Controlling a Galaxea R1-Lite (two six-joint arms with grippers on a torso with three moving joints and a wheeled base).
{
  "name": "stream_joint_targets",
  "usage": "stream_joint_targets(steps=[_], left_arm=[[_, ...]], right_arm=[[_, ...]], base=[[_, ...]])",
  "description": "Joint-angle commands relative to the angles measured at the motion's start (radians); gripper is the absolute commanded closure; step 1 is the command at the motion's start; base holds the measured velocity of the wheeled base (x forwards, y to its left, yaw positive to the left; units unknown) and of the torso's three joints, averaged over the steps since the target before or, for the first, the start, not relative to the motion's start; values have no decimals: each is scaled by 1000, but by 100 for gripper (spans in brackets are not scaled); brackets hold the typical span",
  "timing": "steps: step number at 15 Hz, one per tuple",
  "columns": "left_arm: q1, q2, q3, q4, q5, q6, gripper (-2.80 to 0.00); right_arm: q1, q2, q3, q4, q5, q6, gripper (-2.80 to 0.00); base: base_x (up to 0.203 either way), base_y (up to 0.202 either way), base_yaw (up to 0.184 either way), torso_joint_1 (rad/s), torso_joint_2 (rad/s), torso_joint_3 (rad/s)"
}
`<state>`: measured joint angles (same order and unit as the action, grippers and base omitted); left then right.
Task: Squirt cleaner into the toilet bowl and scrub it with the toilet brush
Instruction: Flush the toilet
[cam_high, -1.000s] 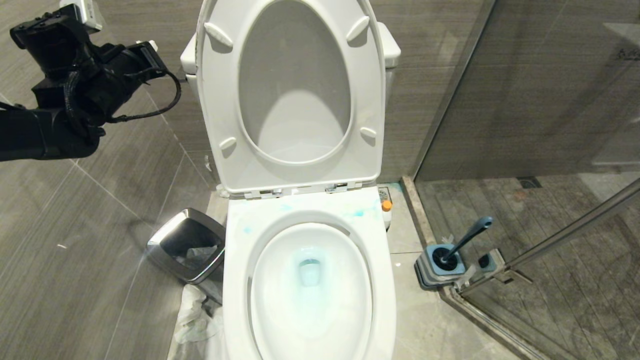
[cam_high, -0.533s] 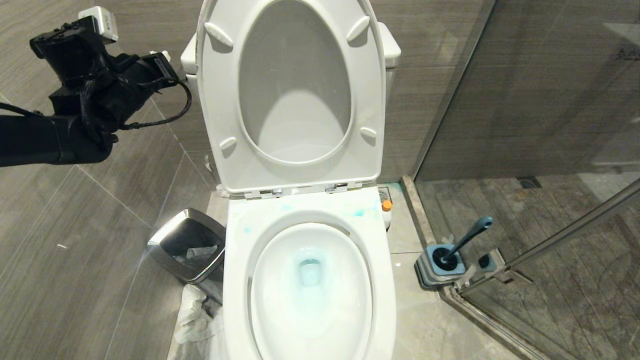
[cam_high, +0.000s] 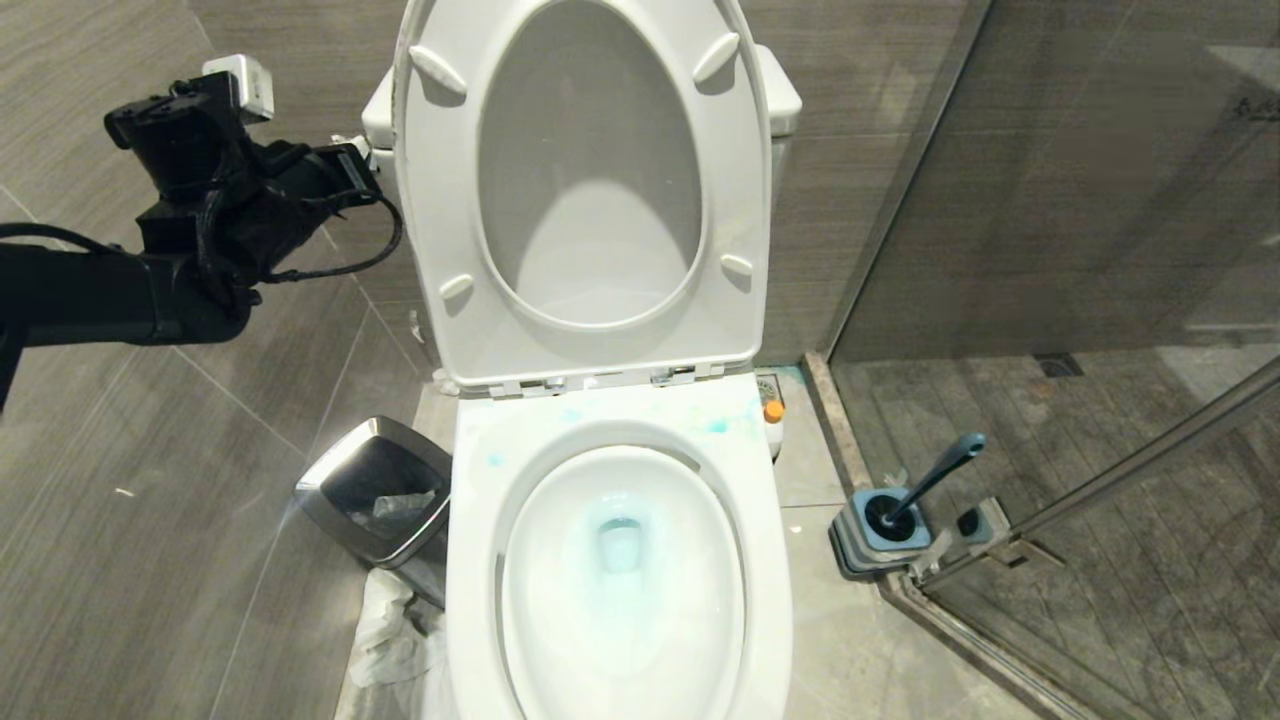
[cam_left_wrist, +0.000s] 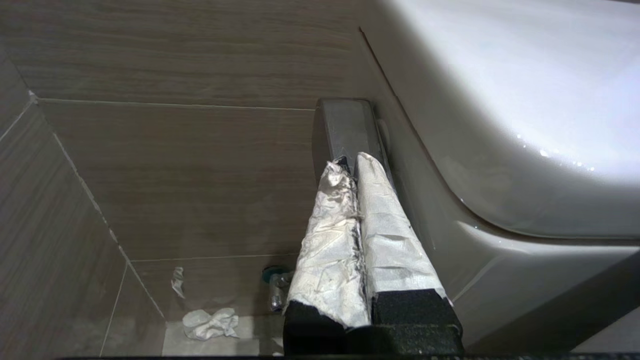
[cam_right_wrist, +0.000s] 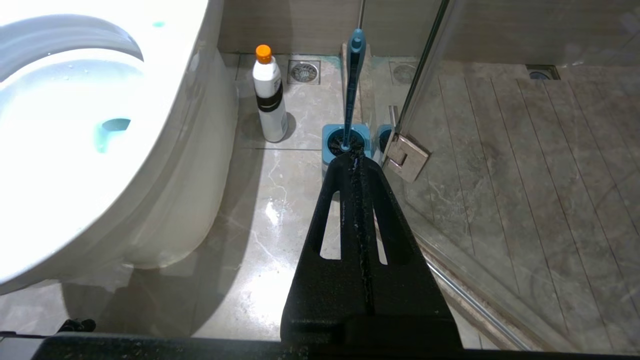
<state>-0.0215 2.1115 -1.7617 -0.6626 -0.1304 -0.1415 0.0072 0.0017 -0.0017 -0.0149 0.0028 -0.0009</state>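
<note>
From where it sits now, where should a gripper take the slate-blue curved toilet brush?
Grip the slate-blue curved toilet brush on its bare upper handle, just below the rounded tip, coming from above. The dark head sits sunk in the squarish grey-and-blue holder, and the handle leans up toward the glass shower door, so only that part stands free.

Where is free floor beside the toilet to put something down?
Free: the tiles between the toilet bowl and the toilet brush, before the cleaner bottle. Crowded: the other side, with the steel-rimmed bin and crumpled paper.
</note>
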Motion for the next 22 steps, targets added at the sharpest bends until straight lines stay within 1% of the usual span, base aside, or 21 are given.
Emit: stream_joint_targets(steps=[1,4,6,8,9,12,17,22], left_arm=[[0,32,-2,3,-3,4,0],[2,73,-19,19,-17,28,0],[3,76,-20,70,-24,44,0],[14,74,-22,112,-67,52,0],[18,75,-23,125,-74,56,0],[31,84,-25,127,-77,61,0],[40,102,-74,125,-80,57,0],[51,91,-71,120,-80,54,0]], right_arm=[[0,1,0,0,0,0,0],[0,1,0,0,0,-1,0],[0,1,1,0,0,-1,0],[0,1,0,0,0,-1,0],[0,1,0,0,0,-1,0],[0,1,2,0,0,1,0],[0,1,0,0,0,-1,0],[0,1,0,0,0,-1,0]], base=[[0,0,0,0,0,0],[0,0,0,0,0,0],[0,0,0,0,0,0],[0,0,0,0,0,0],[0,0,0,0,0,0],[0,0,0,0,0,0],[0,0,0,0,0,0],[0,0,0,0,0,0]])
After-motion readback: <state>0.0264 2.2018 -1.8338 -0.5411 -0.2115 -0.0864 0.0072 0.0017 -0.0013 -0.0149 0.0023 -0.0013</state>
